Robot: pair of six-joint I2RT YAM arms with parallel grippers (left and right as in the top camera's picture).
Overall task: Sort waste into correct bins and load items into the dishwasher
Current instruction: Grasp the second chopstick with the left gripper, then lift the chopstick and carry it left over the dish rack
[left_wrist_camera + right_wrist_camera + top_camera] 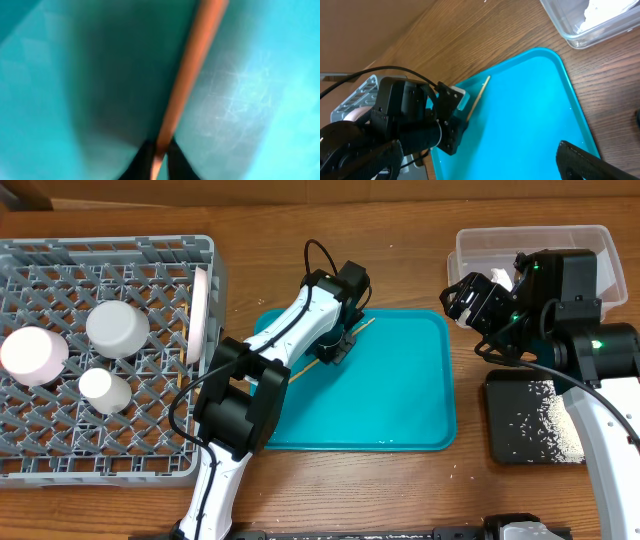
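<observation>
A thin wooden chopstick lies slantwise on the upper left of the teal tray. My left gripper is down on it, and in the left wrist view the two black fingertips pinch the chopstick between them. My right gripper hangs open and holds nothing, between the teal tray and the clear tub. That tub holds a white napkin. The grey dish rack carries a standing plate, two upturned bowls and a white cup.
A black tray strewn with white rice crumbs sits at the right, partly under my right arm. The right wrist view shows the left arm's wrist over the teal tray's left corner, and both right fingers low at the frame's edges.
</observation>
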